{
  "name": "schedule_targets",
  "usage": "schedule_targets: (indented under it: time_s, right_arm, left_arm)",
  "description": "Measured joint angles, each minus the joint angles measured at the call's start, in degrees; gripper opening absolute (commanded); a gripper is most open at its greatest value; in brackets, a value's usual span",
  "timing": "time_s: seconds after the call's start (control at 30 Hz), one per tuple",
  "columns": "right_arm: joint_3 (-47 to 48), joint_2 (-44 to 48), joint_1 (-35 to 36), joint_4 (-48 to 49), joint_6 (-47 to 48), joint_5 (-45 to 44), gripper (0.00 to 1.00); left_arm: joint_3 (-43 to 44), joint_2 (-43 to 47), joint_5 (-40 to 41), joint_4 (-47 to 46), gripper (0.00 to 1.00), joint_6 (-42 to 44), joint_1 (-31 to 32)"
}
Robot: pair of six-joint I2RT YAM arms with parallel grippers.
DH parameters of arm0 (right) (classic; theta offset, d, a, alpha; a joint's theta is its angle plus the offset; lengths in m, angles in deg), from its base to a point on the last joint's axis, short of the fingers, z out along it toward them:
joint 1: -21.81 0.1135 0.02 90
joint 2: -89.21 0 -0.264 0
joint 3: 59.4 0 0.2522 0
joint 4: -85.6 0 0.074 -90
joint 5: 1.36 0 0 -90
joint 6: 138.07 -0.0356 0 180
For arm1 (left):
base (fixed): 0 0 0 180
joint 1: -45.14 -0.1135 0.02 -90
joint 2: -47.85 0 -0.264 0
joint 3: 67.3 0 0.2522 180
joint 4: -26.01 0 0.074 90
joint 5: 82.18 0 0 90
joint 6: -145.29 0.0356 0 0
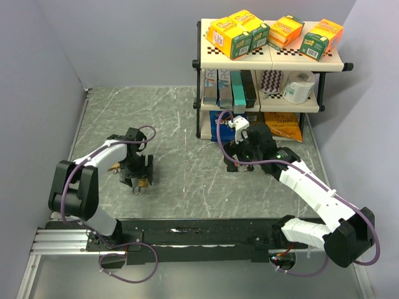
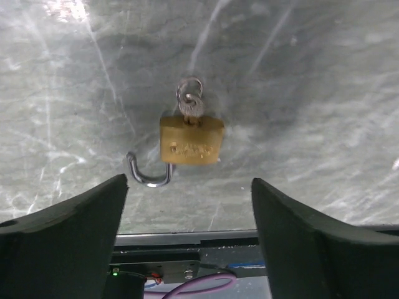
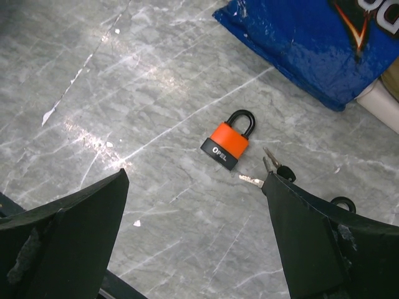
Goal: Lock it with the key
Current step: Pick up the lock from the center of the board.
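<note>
Your left gripper [image 2: 189, 182] jaws spread above brass padlock [image 2: 191, 139], table [image 1: 168, 118] left side, key [image 2: 190, 103] inserted, shackle [image 2: 148, 174] open; right gripper [image 3: 194, 179] spread above orange padlock [image 3: 228, 142], loose keys [image 3: 274, 169] beside it, near shelf [image 1: 268, 62].

Matt brass padlock [image 2: 191, 142], shiny steel shackle [image 2: 148, 177] — orange padlock [image 3: 227, 144] in matte plastic — smooth marbled table [image 2: 312, 93].

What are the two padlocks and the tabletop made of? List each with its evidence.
Gold padlock: likely brass, dull yellow metal sheen; its open shackle looks like bright steel.
Orange padlock: apparently a plastic or rubber cover, matte orange over a black base.
Tabletop: grey marble-patterned, glossy glare; stone or printed laminate, cannot tell.
</note>
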Motion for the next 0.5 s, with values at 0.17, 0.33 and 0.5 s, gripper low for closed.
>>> schedule_targets:
  time_s: [0.17, 0.33, 0.5]
  right_arm:
    - [0.7, -0.1, 0.0, 0.0, 0.0, 0.0, 1.0]
    - [0.7, -0.1, 0.0, 0.0, 0.0, -0.1, 1.0]
    - [0.7, -0.1, 0.0, 0.0, 0.0, 0.0, 1.0]
  left_arm:
    - [0.0, -4.0, -0.2, -0.9, 0.74, -0.9, 0.1]
    - [0.9, -4.7, 0.0, -2.3, 0.69, -1.3, 2.0]
    - [1.8, -6.5, 1.3, -3.7, 0.64, -2.1, 4.0]
